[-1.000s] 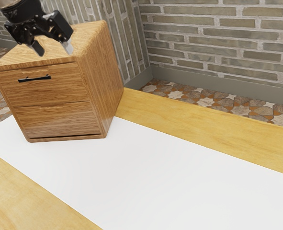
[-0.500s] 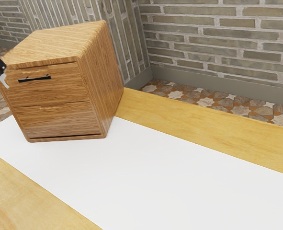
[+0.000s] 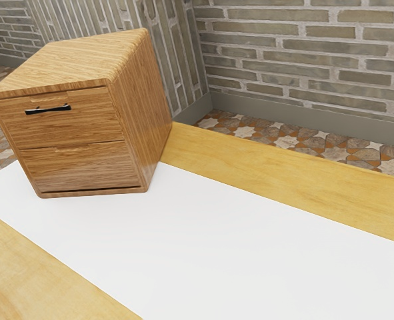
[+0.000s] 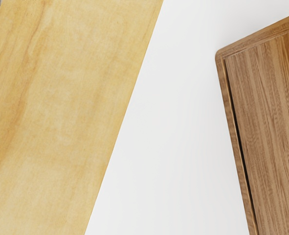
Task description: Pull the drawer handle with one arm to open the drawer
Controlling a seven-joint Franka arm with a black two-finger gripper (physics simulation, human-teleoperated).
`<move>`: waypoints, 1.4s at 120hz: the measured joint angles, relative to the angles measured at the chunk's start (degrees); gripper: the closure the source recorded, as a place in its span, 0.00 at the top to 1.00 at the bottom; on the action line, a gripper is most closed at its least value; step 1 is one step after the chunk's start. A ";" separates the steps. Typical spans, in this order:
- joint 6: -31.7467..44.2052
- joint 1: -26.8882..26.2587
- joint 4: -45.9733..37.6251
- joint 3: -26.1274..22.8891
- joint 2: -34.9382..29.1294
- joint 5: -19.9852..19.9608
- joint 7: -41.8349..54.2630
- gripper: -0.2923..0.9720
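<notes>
Standing on white table [image 3: 217, 253], wooden cabinet [image 3: 140, 100], black drawer handle [image 3: 47, 109], brick wall [image 3: 303, 40] behind, gripper state unclear

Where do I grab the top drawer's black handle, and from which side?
Grip the black handle at its middle. It is a thin horizontal bar on the upper drawer front, so probably come straight at that face, one pincer finger above the bar, one below.

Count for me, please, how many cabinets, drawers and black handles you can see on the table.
Cabinet: 1
Drawers: 2, the upper drawer and the lower drawer
Black handle: 1
Total: 4
</notes>
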 joint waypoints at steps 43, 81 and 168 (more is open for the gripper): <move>8.31 0.41 4.22 -0.58 7.97 0.15 -6.81 0.75; 10.26 0.15 7.70 -0.43 12.84 0.06 -10.24 0.75; 22.58 -0.31 7.14 -0.67 17.69 -0.10 -12.64 0.75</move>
